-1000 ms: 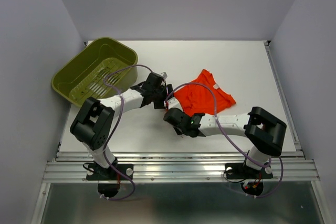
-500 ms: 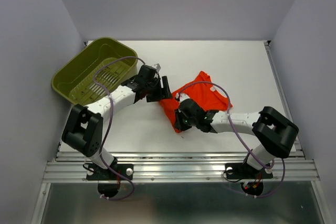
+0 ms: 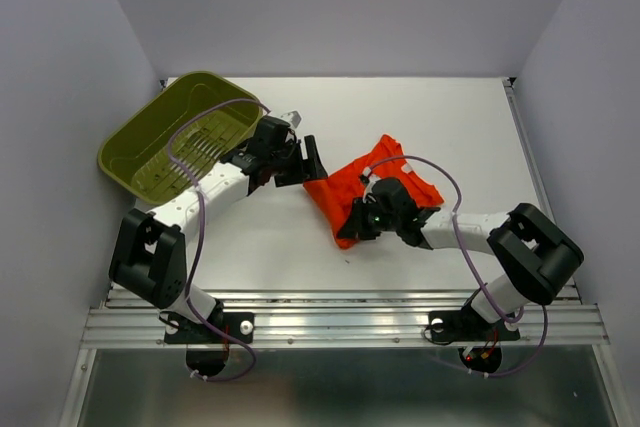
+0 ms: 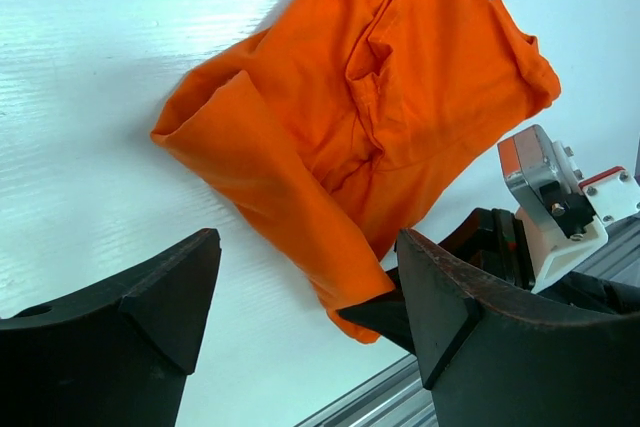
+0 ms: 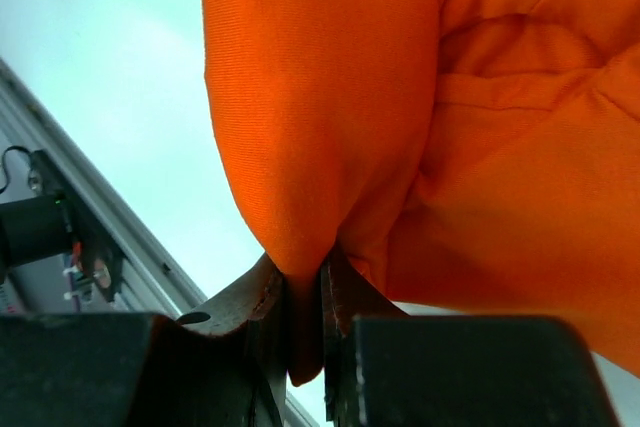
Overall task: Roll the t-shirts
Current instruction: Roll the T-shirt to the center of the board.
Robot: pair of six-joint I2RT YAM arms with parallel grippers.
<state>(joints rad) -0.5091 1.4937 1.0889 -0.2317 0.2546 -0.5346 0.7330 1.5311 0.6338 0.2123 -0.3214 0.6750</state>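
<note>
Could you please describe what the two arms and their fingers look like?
The left arm and the right arm each have white tubular links between chunky black joint housings, with a thin purple cable looping loosely alongside. The left gripper has broad, black, wedge-shaped fingers; the right gripper has dark, flat fingers with scuffed edges.

Top external: bright, even, diffuse overhead light; faint soft-edged shadows on the white table (image 3: 450,117); mild sheen along the aluminium rail (image 3: 340,327); sharp throughout.
Left wrist: cool cyan cast, streaky glare across the tabletop; t-shirt (image 4: 380,117) crisp, folds softly shaded; left gripper fingers (image 4: 130,337) dark, underexposed.
Right wrist: saturated orange cloth, weave legible; right gripper fingers (image 5: 255,312) shadowed, slightly soft; background blurred.
</note>
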